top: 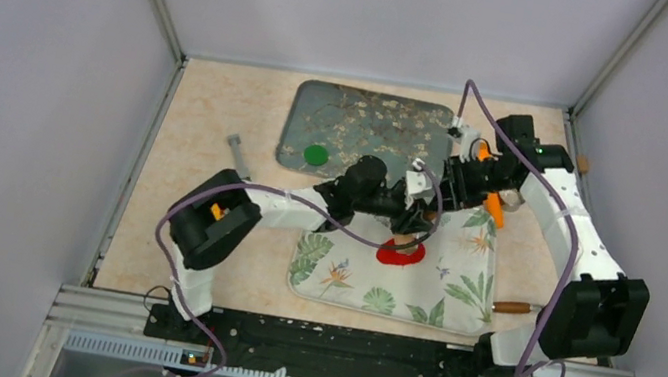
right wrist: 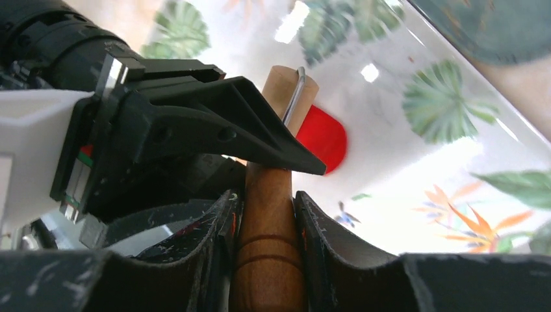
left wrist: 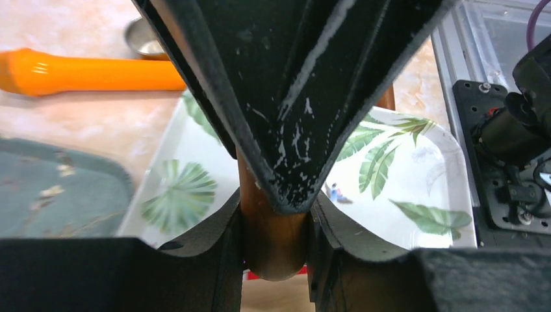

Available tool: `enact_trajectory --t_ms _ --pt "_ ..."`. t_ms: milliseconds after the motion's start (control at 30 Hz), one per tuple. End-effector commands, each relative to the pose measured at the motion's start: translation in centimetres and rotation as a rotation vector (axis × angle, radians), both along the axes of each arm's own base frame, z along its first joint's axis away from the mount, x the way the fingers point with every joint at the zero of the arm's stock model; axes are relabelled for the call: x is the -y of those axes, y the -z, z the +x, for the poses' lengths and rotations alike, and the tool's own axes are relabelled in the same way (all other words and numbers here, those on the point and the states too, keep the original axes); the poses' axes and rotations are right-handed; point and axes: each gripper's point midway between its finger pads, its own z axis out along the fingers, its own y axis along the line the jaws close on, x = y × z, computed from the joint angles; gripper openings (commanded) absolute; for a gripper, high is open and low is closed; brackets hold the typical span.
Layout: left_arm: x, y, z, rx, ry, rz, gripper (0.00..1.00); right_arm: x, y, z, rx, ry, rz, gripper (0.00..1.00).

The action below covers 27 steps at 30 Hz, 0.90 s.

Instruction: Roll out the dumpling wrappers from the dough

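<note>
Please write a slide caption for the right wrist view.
Right claw and left claw grip one wooden rolling pin over red dough on leaf-print tray.

The left arm point(top: 282, 206) and right arm point(top: 573, 221) have white links and boxy black joint housings, bolted to a black base plate point(top: 340, 347). A purple cable point(top: 161, 230) loops above that plate along each arm. The black fingers point(right wrist: 354, 253) are scuffed white.
</note>
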Motion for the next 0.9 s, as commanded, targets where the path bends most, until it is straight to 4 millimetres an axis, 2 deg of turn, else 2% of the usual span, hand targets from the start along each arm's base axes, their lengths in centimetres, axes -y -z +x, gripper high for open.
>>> enact_trajectory --t_ms 0,100,233,300,433,633,700,733,833,867 --pt "-3.8 -3.5 0.2 0.117 0.002 0.040 0.00 -3.3 -4.2 -0.7 0.024 -0.085 0.186 0.00" --pt "-5.3 -3.3 0.2 0.136 -0.008 0.076 0.00 -4.3 -3.9 -0.7 -0.027 -0.078 0.227 0.02" --pt "-5.8 -4.0 0.2 0.145 -0.030 0.070 0.00 -5.0 -3.3 -0.2 -0.055 -0.033 0.250 0.33" --pt "-5.7 -4.2 0.3 0.134 -0.045 0.064 0.00 -5.3 -2.9 0.0 -0.081 -0.011 0.253 0.42" --pt "-5.7 -4.2 0.2 0.127 -0.049 0.061 0.00 -5.5 -1.3 0.2 -0.121 0.000 0.204 0.51" --pt "-5.5 -3.9 0.0 0.131 -0.042 0.061 0.00 -5.7 0.7 -0.8 -0.166 -0.013 0.147 0.53" --pt "-5.3 -3.9 -0.1 0.132 -0.043 0.057 0.00 -5.7 1.4 -1.4 -0.173 -0.026 0.117 0.52" --pt "-5.2 -4.0 -0.1 0.132 -0.042 0.052 0.00 -5.7 1.8 -1.8 -0.185 -0.031 0.105 0.46" --pt "-4.5 -3.9 -0.3 0.117 -0.031 0.041 0.00 -5.2 2.0 -2.2 -0.187 -0.043 0.075 0.17" --pt "-4.2 -3.9 -0.3 0.110 -0.028 0.038 0.00 -4.9 1.9 -2.3 -0.183 -0.054 0.064 0.03"
